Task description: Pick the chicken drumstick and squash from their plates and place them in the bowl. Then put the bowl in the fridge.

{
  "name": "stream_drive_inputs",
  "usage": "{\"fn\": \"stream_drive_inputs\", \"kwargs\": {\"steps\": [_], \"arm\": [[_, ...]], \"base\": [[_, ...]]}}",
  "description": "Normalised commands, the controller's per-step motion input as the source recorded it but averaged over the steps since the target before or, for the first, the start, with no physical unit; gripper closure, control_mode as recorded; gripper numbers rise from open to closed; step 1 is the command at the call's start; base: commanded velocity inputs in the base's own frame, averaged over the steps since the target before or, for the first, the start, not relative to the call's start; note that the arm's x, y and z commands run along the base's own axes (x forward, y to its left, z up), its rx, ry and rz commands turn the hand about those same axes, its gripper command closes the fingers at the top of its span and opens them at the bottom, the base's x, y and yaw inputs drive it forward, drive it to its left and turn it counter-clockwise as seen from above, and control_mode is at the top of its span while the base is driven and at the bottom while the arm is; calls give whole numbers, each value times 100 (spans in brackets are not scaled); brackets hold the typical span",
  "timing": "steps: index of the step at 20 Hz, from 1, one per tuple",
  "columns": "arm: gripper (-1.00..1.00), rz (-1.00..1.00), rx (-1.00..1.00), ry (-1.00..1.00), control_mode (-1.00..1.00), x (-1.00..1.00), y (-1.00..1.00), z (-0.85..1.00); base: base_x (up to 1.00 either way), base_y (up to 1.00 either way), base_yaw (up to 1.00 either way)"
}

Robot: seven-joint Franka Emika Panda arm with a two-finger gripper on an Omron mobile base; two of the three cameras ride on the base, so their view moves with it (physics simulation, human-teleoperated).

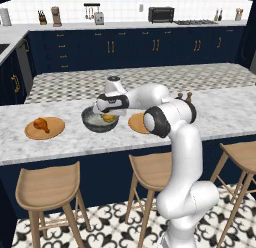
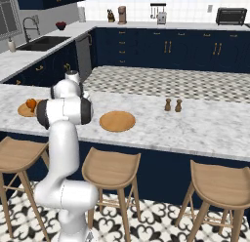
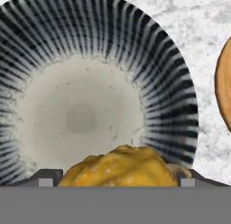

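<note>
My gripper (image 3: 118,179) hangs just over the bowl (image 3: 162,83), shut on the lumpy yellow squash (image 3: 122,166), which sits between the two fingertips (image 3: 49,178). In the left base view the squash (image 1: 108,118) is at the mouth of the dark speckled bowl (image 1: 93,122), under the gripper (image 1: 109,115). The orange-brown chicken drumstick (image 1: 41,125) lies on the left wooden plate (image 1: 55,130). The other plate (image 1: 134,123), right of the bowl, has nothing on it. From the right base view, the drumstick (image 2: 31,104) and bare plate (image 2: 117,121) show; the arm hides the bowl.
Everything stands on a white marble island counter (image 1: 75,142) with wooden stools (image 1: 49,188) along its near side. A salt and pepper pair (image 2: 173,105) stands further right on the counter. Navy cabinets (image 1: 125,47) line the far wall.
</note>
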Motion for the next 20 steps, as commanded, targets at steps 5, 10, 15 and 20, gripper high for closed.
{"fn": "stream_drive_inputs", "kwargs": {"steps": [5, 10, 15, 20], "arm": [[-100, 0, 0, 4, -100, 12, 0, 0], [-100, 0, 0, -1, -100, -5, -1, 0], [-100, 0, 0, -8, -100, -24, -7, 9], [-100, 0, 0, -9, -100, -66, -52, 43]], "base": [[0, 0, 0], [0, 0, 0], [0, 0, 0], [0, 0, 0]]}}
